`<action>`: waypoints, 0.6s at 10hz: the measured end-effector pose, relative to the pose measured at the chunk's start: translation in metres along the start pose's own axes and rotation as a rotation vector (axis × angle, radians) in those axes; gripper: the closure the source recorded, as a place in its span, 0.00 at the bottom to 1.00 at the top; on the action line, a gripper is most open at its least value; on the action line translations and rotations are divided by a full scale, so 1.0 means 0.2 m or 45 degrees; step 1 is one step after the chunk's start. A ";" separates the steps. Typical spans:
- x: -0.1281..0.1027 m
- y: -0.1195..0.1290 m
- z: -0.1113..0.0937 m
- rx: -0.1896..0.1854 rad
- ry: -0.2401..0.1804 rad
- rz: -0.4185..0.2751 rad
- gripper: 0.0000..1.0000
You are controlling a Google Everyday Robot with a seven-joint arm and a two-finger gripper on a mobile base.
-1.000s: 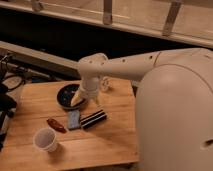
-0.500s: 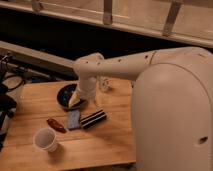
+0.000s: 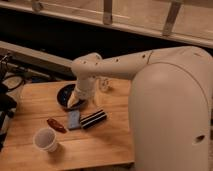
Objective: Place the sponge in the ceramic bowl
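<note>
The sponge (image 3: 74, 119), a small flat blue-grey pad, lies on the wooden table (image 3: 110, 142) in front of the ceramic bowl (image 3: 63, 93). That bowl is round and dark and stands at the back left of the table. My gripper (image 3: 75, 101) hangs at the end of the white arm, over the bowl's near right rim and just behind the sponge. The arm's end covers part of the bowl.
A black block with white stripes (image 3: 93, 119) lies right beside the sponge. A thin dark red object (image 3: 56, 125) lies to its left, and a white paper cup (image 3: 45, 140) stands nearer the front. My white body (image 3: 170, 115) fills the right side. Dark gear (image 3: 7, 95) sits past the table's left edge.
The arm's end has shifted slightly left over the bowl's rim. The sponge, block, red object and cup have not moved.
</note>
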 end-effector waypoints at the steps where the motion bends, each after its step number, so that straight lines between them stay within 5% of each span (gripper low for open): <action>1: -0.02 0.04 0.01 -0.005 -0.007 -0.019 0.20; 6: -0.11 0.20 0.12 -0.023 0.020 -0.101 0.20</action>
